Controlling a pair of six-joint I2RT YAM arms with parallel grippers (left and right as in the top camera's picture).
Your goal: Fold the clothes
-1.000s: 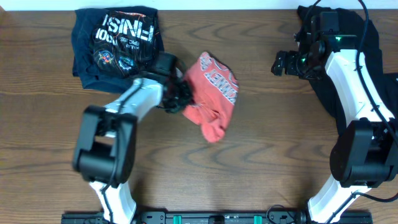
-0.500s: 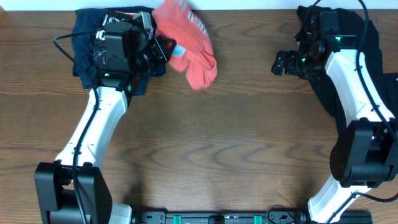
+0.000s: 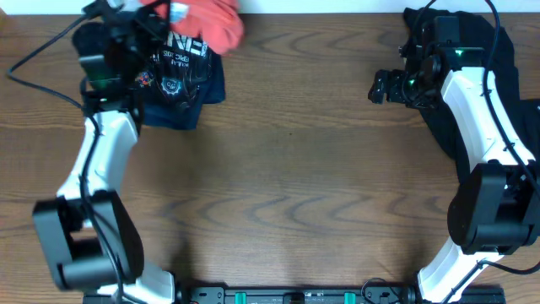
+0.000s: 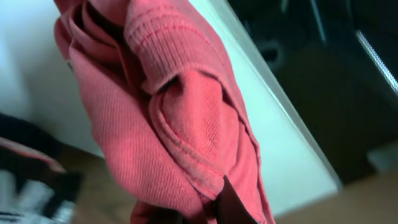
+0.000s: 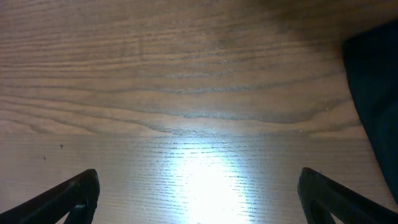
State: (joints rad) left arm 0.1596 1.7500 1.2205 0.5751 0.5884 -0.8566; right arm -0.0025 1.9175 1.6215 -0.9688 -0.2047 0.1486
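Between the left jaws is a bunched part of the coral-red T-shirt (image 3: 213,22). They are pressed together on the cloth. In the left wrist view the shirt's ribbed, stitched fabric (image 4: 168,124) fills most of the frame straight ahead of them, in front of a white band. One dark fingertip (image 4: 231,208) just shows beneath the cloth at the bottom edge.

From overhead the shirt is a crumpled lump just to the right of the left jaws, at the far edge of the table (image 3: 287,194). Beneath these jaws, on the side toward the arm's base, a dark navy shirt (image 3: 181,80) with white print lies flat. The red bundle overlaps its far corner, though I cannot tell whether they touch.

Well apart, the right jaws are spread wide and grip nothing, with only bare wood between their tips. A black cloth (image 5: 373,93) lies near them on their right.
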